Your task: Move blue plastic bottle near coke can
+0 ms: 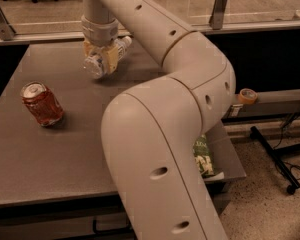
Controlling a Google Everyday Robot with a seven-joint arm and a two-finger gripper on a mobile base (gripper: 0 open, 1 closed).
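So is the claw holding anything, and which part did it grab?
Yes, the claw grips the blue plastic bottle around its middle, over the far side of the table.

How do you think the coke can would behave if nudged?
The coke can seems to stand upright, so it would probably slide or tip. Being small, it likely shifts easily. The gripper, farther back, grips the blue plastic bottle.

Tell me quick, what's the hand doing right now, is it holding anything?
The hand is closed on the blue plastic bottle, over the far part of the table, apart from the coke can.
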